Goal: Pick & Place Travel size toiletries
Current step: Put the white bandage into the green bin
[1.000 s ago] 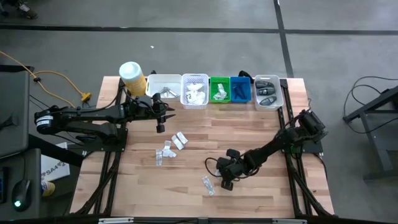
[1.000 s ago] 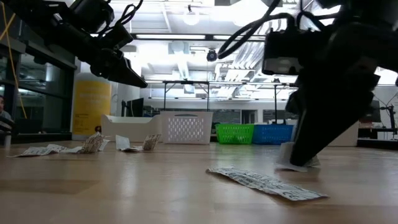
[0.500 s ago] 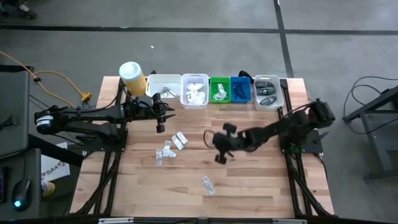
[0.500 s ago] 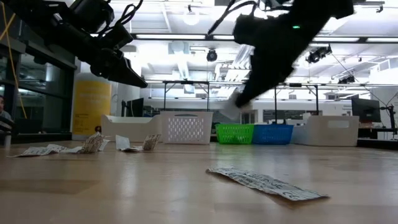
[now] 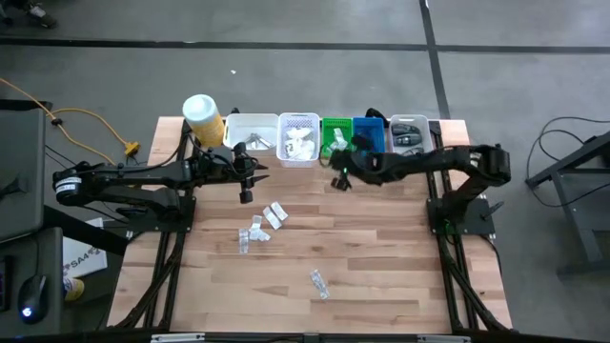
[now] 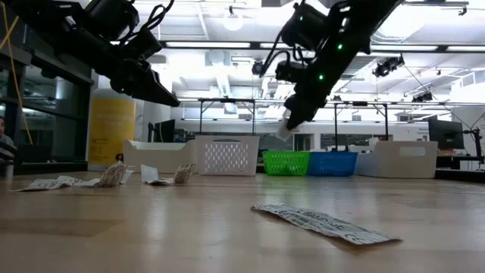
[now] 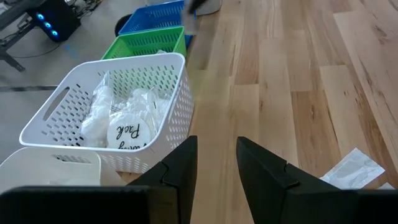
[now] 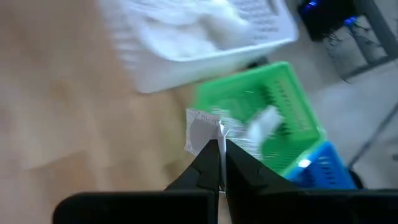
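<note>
My right gripper (image 5: 337,178) hangs above the table in front of the green basket (image 5: 336,139), shut on a small clear-and-white sachet (image 8: 201,132); the low view shows the gripper (image 6: 291,121) well above the wood. Other sachets lie flat on the table: a cluster (image 5: 263,223) left of centre and one (image 5: 318,283) near the near edge, seen close in the low view (image 6: 326,222). My left gripper (image 5: 246,183) waits open above the table in front of the cream bin (image 5: 250,133), holding nothing (image 7: 214,163). My right gripper pinches the sachet by one edge (image 8: 213,138) between its two fingertips (image 8: 211,155). The sachet is lifted clear of the table and sticks out beyond the fingertips. The fingers slant downward toward the far edge.
A row of bins stands along the far edge: cream, white perforated (image 5: 298,139) with white packets, green, blue (image 5: 370,137), and a pale one (image 5: 412,140) with dark items. A yellow canister with a white lid (image 5: 203,116) stands at the far left corner.
My right gripper has risen from the table near the near edge with a sachet in its shut fingers and swung toward the far edge, ending in front of the green basket. One sachet stayed on the table where the gripper was.
</note>
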Available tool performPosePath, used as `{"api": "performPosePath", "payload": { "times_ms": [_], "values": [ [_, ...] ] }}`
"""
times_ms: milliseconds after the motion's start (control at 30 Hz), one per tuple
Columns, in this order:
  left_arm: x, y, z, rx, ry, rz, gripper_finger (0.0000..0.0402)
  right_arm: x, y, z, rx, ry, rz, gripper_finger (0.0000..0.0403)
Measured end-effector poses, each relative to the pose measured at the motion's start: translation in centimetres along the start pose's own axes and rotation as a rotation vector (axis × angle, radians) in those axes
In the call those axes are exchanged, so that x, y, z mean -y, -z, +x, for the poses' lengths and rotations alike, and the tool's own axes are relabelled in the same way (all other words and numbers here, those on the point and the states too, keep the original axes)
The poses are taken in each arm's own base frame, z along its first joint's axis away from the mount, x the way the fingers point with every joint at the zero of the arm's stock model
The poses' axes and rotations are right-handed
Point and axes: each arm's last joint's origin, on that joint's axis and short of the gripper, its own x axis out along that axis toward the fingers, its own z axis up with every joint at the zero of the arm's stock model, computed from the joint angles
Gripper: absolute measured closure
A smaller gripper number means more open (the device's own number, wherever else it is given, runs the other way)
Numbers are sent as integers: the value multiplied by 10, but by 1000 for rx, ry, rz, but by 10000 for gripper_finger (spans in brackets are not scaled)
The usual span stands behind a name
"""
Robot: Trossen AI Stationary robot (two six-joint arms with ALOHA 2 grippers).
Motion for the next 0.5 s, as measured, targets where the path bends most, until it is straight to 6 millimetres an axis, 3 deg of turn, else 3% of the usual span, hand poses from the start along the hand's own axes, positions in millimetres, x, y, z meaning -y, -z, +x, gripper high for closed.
{"api": "performPosePath", "payload": {
  "times_ms": [233,500],
  "values": [
    [0,0,0,0,0,0,291,40,0,23,1,25,35,399],
    [0,0,0,0,0,0,291,64,5,36,19,-103,-25,397]
  ]
}}
